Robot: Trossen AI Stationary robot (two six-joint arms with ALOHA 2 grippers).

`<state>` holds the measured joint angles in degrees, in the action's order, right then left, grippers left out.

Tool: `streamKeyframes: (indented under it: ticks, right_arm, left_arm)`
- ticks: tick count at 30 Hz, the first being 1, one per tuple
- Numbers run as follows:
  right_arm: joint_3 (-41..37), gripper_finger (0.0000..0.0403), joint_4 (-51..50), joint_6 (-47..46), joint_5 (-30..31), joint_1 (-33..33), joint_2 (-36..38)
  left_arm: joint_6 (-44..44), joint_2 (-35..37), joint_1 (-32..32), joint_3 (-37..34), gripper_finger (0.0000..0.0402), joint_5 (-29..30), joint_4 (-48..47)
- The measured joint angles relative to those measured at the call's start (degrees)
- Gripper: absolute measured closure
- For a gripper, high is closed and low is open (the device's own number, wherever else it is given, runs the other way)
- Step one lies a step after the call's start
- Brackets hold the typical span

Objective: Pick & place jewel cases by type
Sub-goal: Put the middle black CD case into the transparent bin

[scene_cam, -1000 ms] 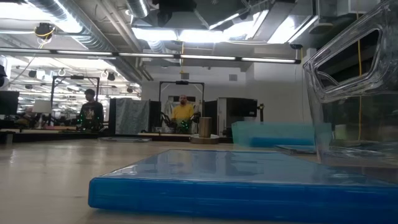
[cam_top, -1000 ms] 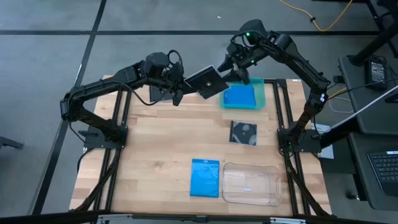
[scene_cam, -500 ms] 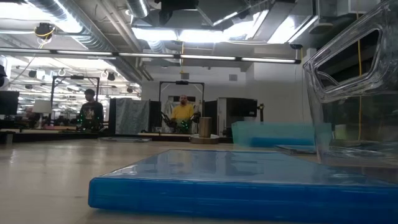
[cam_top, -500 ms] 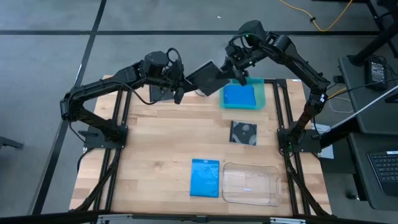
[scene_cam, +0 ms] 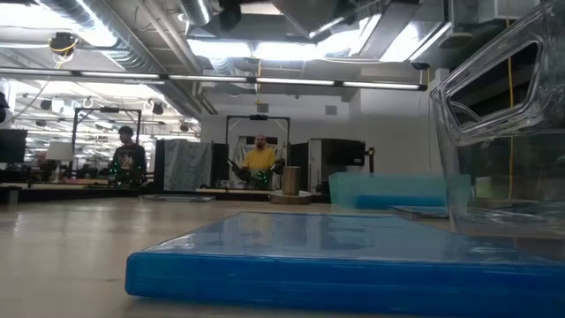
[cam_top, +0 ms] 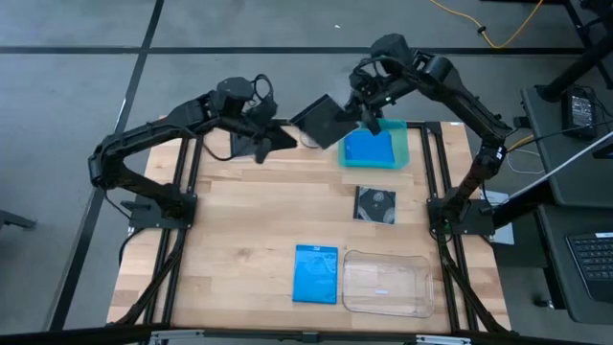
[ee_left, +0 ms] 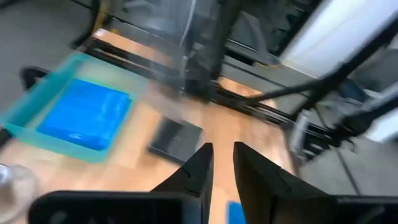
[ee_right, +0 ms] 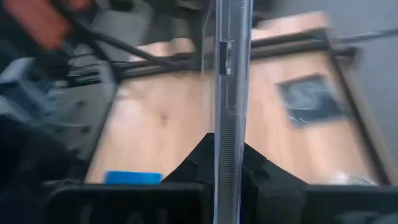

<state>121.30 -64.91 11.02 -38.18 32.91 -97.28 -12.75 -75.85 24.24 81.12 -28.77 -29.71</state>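
A dark jewel case hangs in the air over the table's far edge, with my right gripper shut on it. In the right wrist view the case shows edge-on. My left gripper stands just to its left, apart from it. Its fingers are slightly open with nothing between them. A blue jewel case lies flat in the teal tray. Another dark case lies flat mid-table. A second blue case lies flat near the front edge. My right gripper pinches the dark case between its two fingers at the edge nearest it. The fingers come from the table's far right, slanting down. The case stands out beyond them, tilted and lifted clear of the table.
A clear plastic tray stands at the front right beside the blue case. In the low view it is the clear tray next to the blue case. Black frame rails run along both table sides. People stand in the room beyond.
My left gripper has let go of the dark case and drawn back a little toward the table's left. The case stays aloft, tilted, in my right gripper and has shifted slightly toward the far edge.
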Motion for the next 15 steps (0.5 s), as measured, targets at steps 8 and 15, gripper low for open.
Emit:
streamKeyframes:
  ticks: [8, 15]
  right_arm:
    - [0.0, 0.0376, -3.7, -0.6, 1.8, 2.2, 4.1]
    - [0.0, 0.0376, -15.5, -1.9, 1.0, -0.9, 4.6]
  left_arm:
    - [0.5, 8.1, 3.2, 0.0, 0.0294, 1.0, -7.5]
    - [1.0, 12.1, 7.0, 0.0, 0.0274, 4.4, -7.8]
